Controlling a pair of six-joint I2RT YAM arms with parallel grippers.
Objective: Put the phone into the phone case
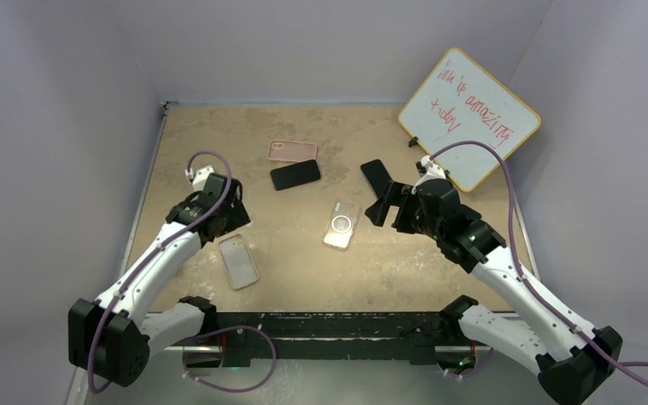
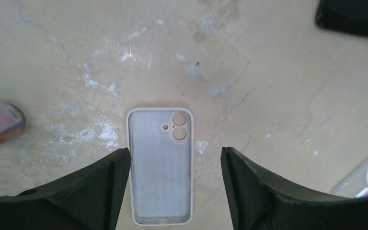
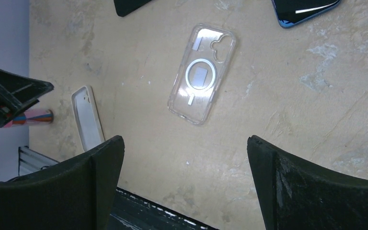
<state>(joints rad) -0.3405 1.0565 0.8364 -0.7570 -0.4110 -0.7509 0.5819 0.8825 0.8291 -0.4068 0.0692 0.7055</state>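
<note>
A black phone lies face up mid-table, and a second dark phone lies to its right. A white case lies open side up at the front left. In the left wrist view the white case sits below and between the fingers of my open, empty left gripper, nearer the left finger. A clear case with a ring lies in the middle. My right gripper hovers open and empty to the right of it. The right wrist view shows the clear case ahead of the right gripper.
A pink case lies behind the black phone. A whiteboard leans at the back right. A pink marker-like object lies left of the white case. Walls close the table's left, back and right sides.
</note>
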